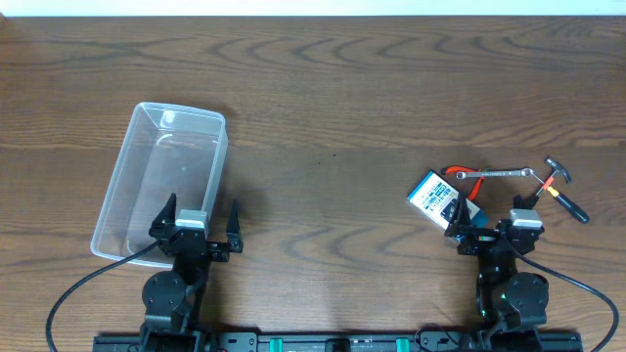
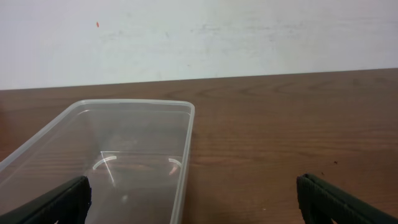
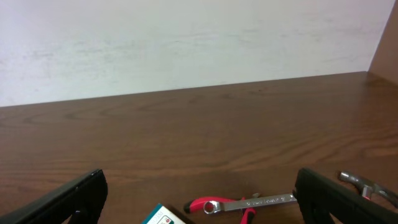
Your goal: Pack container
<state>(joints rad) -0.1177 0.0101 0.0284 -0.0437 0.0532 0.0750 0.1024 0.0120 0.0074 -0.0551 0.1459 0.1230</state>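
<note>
The clear plastic container (image 1: 161, 181) lies empty at the table's left; it also shows in the left wrist view (image 2: 124, 149). My left gripper (image 1: 201, 227) is open and empty at the container's near right corner. At the right lie a blue-and-white box (image 1: 437, 197), red-handled pliers (image 1: 460, 176), a silver wrench (image 1: 497, 174) and a small hammer (image 1: 562, 191). The right wrist view shows the wrench (image 3: 255, 201), the pliers (image 3: 205, 204), the box corner (image 3: 163, 216) and the hammer head (image 3: 360, 182). My right gripper (image 1: 494, 222) is open and empty just in front of them.
The brown wooden table (image 1: 323, 108) runs to a white wall at the back. Black cables trail from both grippers toward the front edge.
</note>
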